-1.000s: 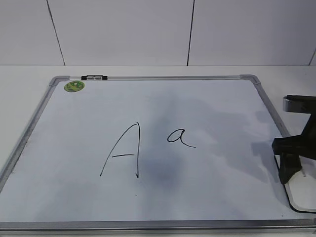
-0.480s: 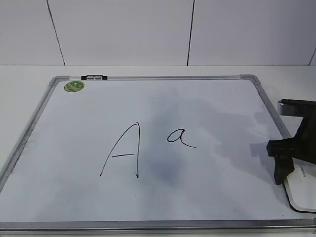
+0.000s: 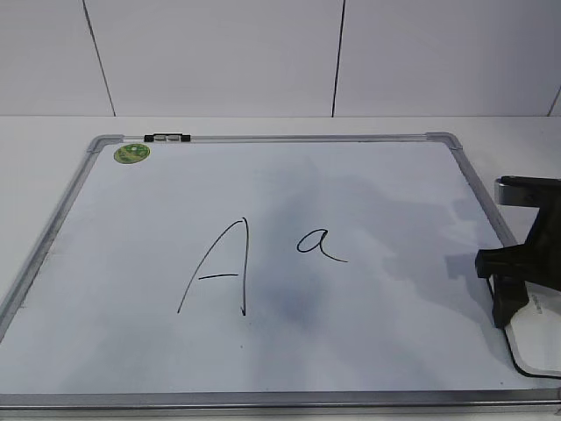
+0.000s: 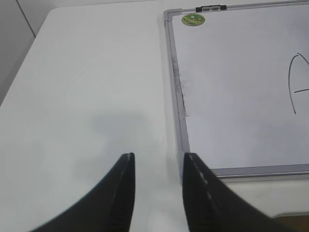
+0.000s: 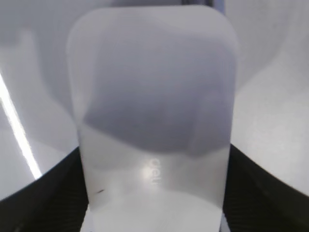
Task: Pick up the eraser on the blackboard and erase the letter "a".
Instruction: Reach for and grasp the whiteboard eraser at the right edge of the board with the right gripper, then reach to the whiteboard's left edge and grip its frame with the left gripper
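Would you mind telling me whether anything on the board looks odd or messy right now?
Only a faint grey smudge on the blackboard, between the capital A and the letter "a"; it looks like old marker residue.

A white table is seen spreading to the left and behind; a soft grey shadow is cast on it in the left wrist view; behind it a pale wall is divided by thin dark seams; a large angular capital "A" is drawn in black marker.
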`<state>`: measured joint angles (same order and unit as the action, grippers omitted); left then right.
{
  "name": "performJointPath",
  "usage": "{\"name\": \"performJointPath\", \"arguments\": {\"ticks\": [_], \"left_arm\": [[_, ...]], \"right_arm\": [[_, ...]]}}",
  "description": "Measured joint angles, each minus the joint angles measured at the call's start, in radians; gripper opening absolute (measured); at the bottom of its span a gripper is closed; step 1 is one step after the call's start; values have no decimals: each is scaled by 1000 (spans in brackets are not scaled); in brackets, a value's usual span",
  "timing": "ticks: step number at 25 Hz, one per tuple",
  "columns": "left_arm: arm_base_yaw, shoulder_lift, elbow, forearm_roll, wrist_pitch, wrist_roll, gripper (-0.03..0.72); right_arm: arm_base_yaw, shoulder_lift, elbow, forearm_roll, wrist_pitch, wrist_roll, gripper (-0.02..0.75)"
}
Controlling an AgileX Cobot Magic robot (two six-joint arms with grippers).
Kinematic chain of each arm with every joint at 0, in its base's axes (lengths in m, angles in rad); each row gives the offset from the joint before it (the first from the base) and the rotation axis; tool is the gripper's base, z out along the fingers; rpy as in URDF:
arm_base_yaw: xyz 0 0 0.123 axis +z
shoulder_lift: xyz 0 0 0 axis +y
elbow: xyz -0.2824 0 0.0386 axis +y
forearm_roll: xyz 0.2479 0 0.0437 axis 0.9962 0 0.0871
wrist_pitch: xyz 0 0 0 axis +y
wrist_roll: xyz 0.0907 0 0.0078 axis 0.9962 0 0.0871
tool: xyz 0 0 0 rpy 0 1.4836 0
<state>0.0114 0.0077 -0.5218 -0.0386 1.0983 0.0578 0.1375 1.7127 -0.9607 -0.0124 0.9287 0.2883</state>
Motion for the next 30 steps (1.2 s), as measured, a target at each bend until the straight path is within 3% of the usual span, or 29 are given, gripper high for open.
{"name": "performJointPath", "arguments": {"ticks": [10,30], "left_arm": [[0,0,0,0,0,0,236],[0,0,0,0,0,0,236]], "right_arm": [[0,0,0,-19,0,0,553],[0,4,-21,-14,14,0,550]]}}
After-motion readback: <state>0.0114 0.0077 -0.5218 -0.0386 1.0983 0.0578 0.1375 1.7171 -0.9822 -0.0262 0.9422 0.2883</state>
